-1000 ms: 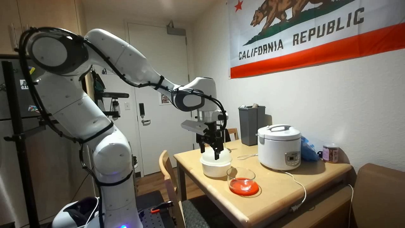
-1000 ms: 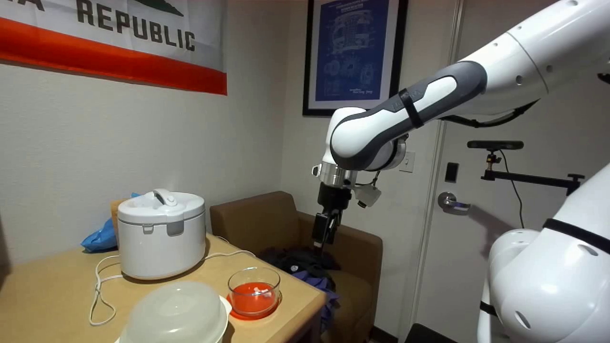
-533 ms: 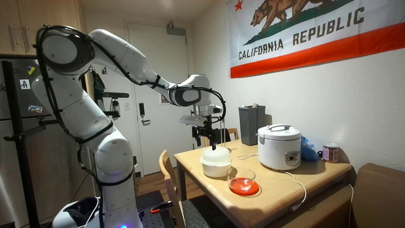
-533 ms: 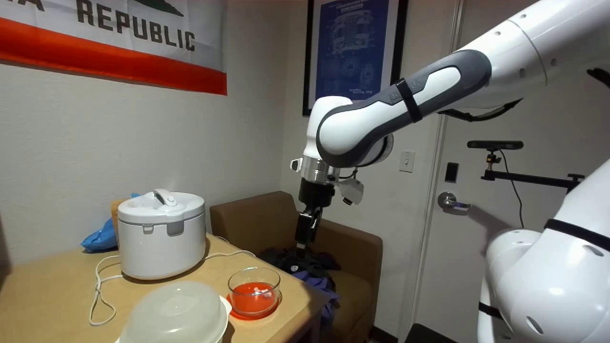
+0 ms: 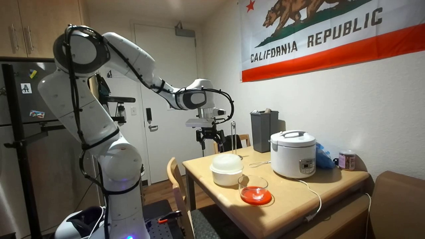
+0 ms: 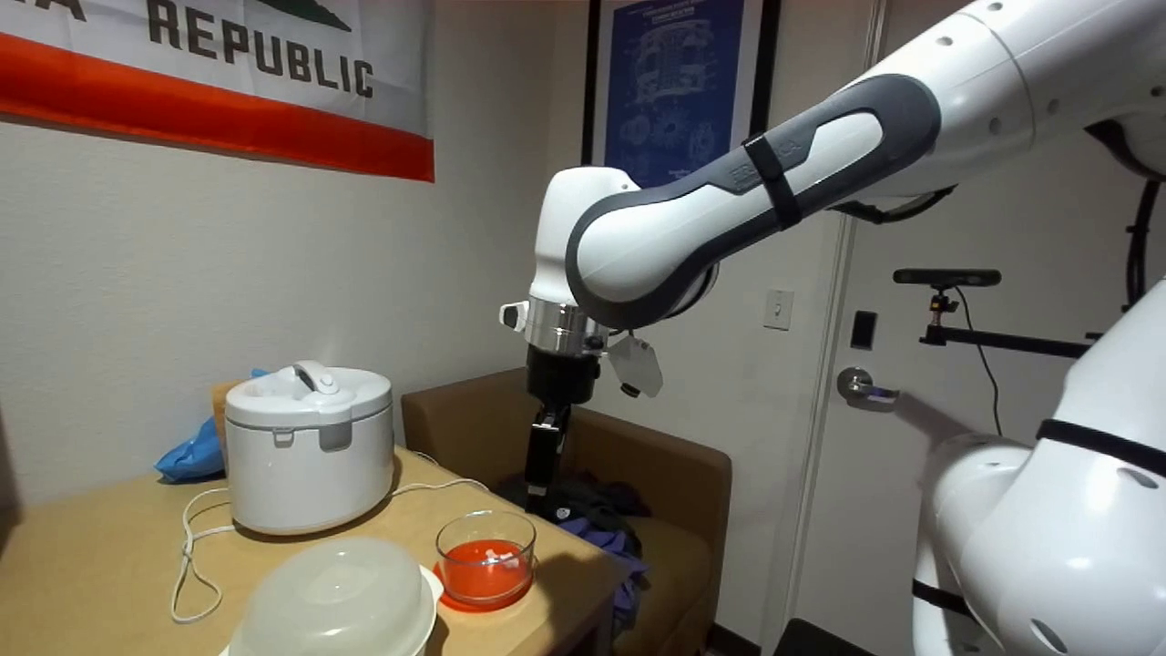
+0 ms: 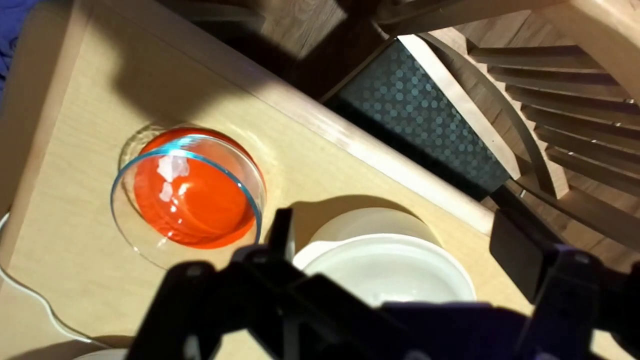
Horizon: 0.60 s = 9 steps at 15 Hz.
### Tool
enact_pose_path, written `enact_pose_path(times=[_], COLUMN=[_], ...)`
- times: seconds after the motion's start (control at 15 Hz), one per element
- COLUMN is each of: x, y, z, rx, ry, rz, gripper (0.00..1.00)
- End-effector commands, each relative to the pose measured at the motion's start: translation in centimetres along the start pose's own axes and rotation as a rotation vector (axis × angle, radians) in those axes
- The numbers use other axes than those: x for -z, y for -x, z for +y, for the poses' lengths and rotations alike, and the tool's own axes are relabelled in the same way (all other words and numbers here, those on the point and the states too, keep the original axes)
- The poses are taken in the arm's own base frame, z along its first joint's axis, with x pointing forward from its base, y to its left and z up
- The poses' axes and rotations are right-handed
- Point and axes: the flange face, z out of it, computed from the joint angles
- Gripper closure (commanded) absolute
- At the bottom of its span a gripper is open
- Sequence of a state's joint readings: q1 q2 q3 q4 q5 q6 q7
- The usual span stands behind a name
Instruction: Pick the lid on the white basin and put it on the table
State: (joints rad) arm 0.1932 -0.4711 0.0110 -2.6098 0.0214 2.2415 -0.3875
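The white basin (image 5: 226,179) stands upright on the light tan table (image 5: 289,205), near its long edge. A pale, domed, translucent lid (image 5: 227,162) covers it. The lid also shows in an exterior view (image 6: 332,592), cut off by the bottom edge. My gripper (image 5: 212,151) is open and empty, above the lid's height and apart from it; it also shows in an exterior view (image 6: 539,478). In the wrist view, the lid (image 7: 390,270) and basin (image 7: 372,222) appear between the spread fingers (image 7: 400,244), and the gripper body hides their near part.
A clear glass bowl (image 5: 253,182) stands on an orange-red disc (image 5: 257,198) close to the basin. A white rice cooker (image 5: 292,159), a grey bin (image 5: 260,132), a metal stand (image 5: 233,139) and a jar (image 5: 347,161) are on the table. A wooden chair (image 5: 177,179) stands at its edge.
My gripper has risen a little, turned, and moved left in both exterior views, and no longer overlaps the lid there. The basin, lid and other things have not moved.
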Motion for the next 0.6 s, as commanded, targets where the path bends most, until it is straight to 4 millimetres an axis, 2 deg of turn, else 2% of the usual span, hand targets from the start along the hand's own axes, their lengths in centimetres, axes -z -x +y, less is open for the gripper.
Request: enact_pose_path(times=[0.0,0.07,0.2,0.53], x=[-0.6,-0.9,-1.6,-2.4], y=[0.1,-0.3,-2.4,-9.2], z=[0.7,0.9,0.3,-2.3], rx=[-0.037,-0.038,-0.040,-0.010], ry=[-0.019,-0.030,-0.046,-0.052], rz=[-0.011,-0.006,0.001,-0.022], gripper=[0.00,0.00,0.00,0.00])
